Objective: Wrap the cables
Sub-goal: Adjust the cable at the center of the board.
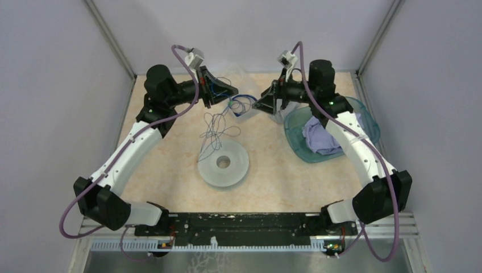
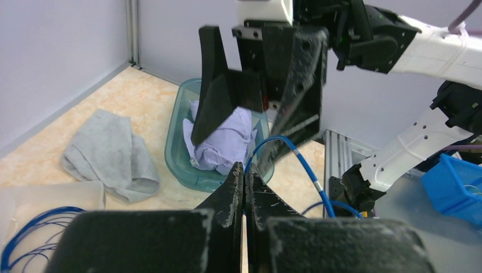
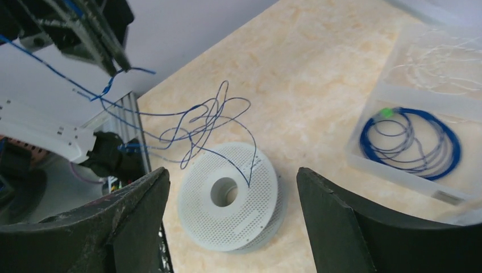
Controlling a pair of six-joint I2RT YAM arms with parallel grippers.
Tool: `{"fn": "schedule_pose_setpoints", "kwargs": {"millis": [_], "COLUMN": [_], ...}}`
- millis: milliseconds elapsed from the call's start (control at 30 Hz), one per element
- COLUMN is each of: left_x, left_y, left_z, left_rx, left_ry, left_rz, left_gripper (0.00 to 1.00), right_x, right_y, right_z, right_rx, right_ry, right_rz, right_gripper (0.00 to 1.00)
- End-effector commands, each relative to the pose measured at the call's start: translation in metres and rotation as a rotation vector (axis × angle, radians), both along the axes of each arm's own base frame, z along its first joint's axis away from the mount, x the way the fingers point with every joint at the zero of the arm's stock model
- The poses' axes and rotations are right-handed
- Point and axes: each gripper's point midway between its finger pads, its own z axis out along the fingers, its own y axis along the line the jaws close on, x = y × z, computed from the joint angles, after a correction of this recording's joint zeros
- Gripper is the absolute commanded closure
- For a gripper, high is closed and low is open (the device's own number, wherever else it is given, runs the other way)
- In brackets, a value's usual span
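The cable (image 1: 215,129) is a thin dark wire hanging in a loose tangle. In the right wrist view the cable (image 3: 199,122) runs down to the pale perforated spool (image 3: 227,196). The spool (image 1: 223,164) lies flat mid-table. My left gripper (image 1: 234,91) is raised behind the spool, and its jaws (image 2: 245,170) are shut on the wire, which shows blue as it leaves the tips. My right gripper (image 1: 256,105) faces it close by, open and empty. Its wide-apart fingers (image 3: 232,170) frame the spool below.
A clear container (image 1: 245,112) holding a coiled bright blue wire with a green end (image 3: 409,139) sits under the grippers. A teal bowl (image 1: 295,136) with a purple cloth stands at the right. A grey cloth (image 2: 108,153) lies on the table.
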Motion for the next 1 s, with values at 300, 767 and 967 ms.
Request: {"fn": "schedule_pose_setpoints", "kwargs": {"millis": [300,767,967], "left_x": [0.021,0.028,0.011], "left_y": [-0.003,0.011,0.022], "left_z": [-0.008,0.008,0.049], "left_rx": [-0.061,-0.052,-0.093], "left_ry": [0.214,0.208,0.186], "left_rz": [0.082,0.179,0.111], "left_gripper": [1.0,1.0,1.0], "right_x": [-0.042,-0.01,0.022], "right_y": [0.072,0.084,0.069], "right_z": [-0.012,-0.048,-0.07], "right_rx": [0.056,-0.071,-0.155], "right_ry": [-0.155,-0.162,-0.168], "right_rz": [0.316,0.158,-0.03], "right_gripper": [0.18,0.54,0.57]}}
